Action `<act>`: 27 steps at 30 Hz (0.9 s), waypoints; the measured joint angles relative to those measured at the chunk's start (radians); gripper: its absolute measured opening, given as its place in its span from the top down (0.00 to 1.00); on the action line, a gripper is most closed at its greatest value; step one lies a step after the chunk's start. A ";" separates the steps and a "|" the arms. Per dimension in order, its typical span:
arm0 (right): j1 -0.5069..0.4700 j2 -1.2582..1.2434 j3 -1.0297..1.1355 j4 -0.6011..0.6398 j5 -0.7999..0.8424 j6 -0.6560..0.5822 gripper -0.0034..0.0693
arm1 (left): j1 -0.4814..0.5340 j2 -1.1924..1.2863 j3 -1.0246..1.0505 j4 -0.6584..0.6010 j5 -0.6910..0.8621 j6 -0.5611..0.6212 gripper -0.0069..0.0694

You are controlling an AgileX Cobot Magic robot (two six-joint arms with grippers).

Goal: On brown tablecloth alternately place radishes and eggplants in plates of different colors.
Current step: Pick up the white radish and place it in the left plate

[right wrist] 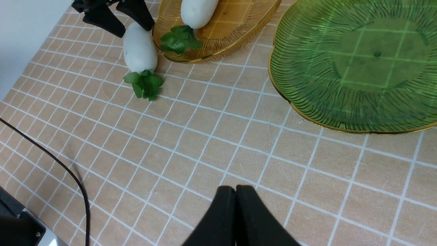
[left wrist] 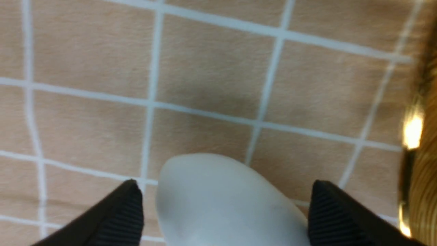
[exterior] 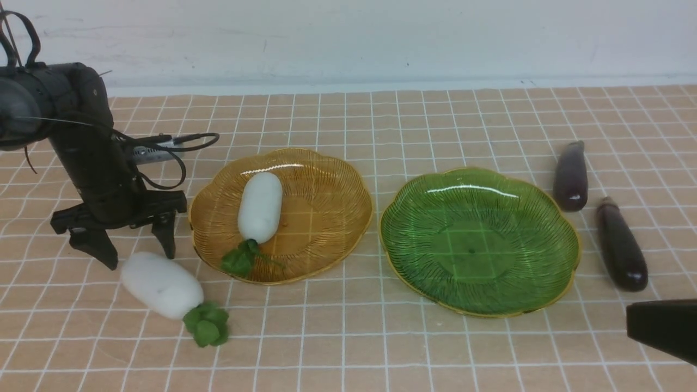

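- The left gripper [exterior: 140,258] hung with its tips pointing down at the light tan-brown tablecloth with thin white grid lines [exterior: 348,337], jaws spread wide and gripping nothing.
- A smooth white oblong toy radish with a green leaf tuft [exterior: 160,284] lay on the cloth just left of the amber plate. Its blunt end sat between the two black ribbed fingers [left wrist: 119,215], and its leaves pointed away from them.
- In the left wrist view a thin gap showed on each side of that radish [left wrist: 218,201], so neither pad pressed it.
- A second white radish [exterior: 260,207] lay inside the translucent amber-yellow scalloped plate [exterior: 326,261], leaves resting on the near rim.
- The translucent green scalloped plate with a gold rim [exterior: 479,239] stood beside it, holding nothing.
- Two slim glossy dark purple eggplants [exterior: 570,175] [exterior: 621,245] lay on the cloth right of the green plate.
- The right gripper [right wrist: 235,188] hovered over bare cloth near the green plate, jaws pressed together on nothing.
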 joint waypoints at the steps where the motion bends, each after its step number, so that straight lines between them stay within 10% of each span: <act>1: 0.000 0.000 0.000 0.000 -0.001 0.002 0.97 | 0.000 0.000 -0.003 0.007 0.007 0.000 0.18; 19: 0.000 0.000 0.000 0.000 -0.001 0.005 0.97 | 0.000 0.022 -0.048 0.051 0.026 -0.044 0.29; 27: 0.000 0.000 0.000 0.000 0.000 0.007 0.97 | 0.000 -0.099 -0.108 0.114 0.030 -0.012 0.83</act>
